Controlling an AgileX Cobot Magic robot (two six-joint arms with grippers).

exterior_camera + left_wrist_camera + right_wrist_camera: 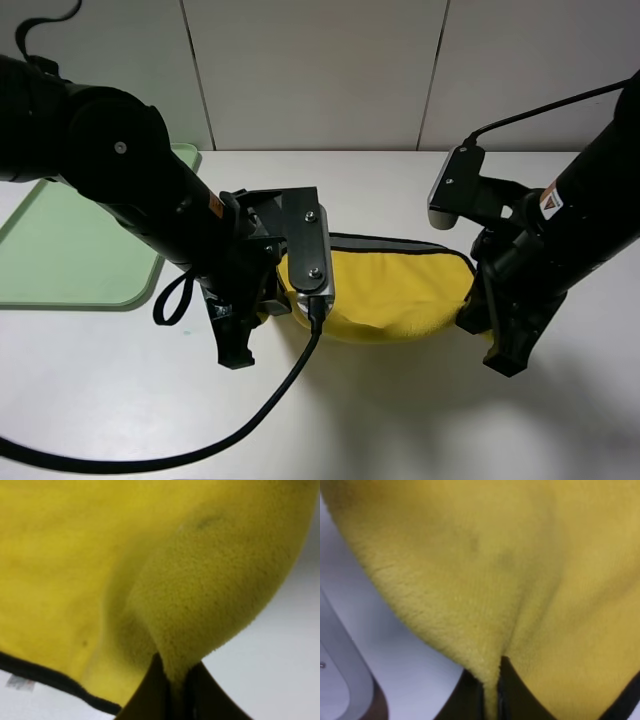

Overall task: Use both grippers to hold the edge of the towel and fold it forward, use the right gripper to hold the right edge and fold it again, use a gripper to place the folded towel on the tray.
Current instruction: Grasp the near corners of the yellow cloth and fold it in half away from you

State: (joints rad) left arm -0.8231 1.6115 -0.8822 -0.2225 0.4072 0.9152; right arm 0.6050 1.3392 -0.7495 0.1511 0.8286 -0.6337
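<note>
- Exterior high view:
  - The towel (390, 290) hangs as a shallow yellow sag in the centre of the frame. Its long axis runs left to right between the two arms.
  - The left gripper (262, 318) is clamped on its left end and the right gripper (478, 322) on its right end, so each arm is nearest its own corner.
  - The edge of the towel (390, 242), a black binding with a strip of grey reverse, runs along the upper side of the cloth and hangs above the white table (400, 430).
  - In my judgement the fold depends on carrying the held side toward that far binding, keeping both ends level.
  - The table is bare above the cloth up to the wall.
  - The tray (60, 240) lies at the left of the frame beyond the left arm, well apart from the towel.
- Left wrist view:
  - The left gripper (172, 692) has its jaws closed on a pinched ridge of the towel (150, 555), and the pile bulges out just beyond the tips.
  - The binding (45, 675) passes beside a small white label (17, 682).
  - The table (285, 650) shows past the fold.
- Right wrist view:
  - The right gripper (491, 695) is likewise shut tight on a crease of the towel (530, 555).
  - The table (395, 645) shows beside the cloth.
</note>
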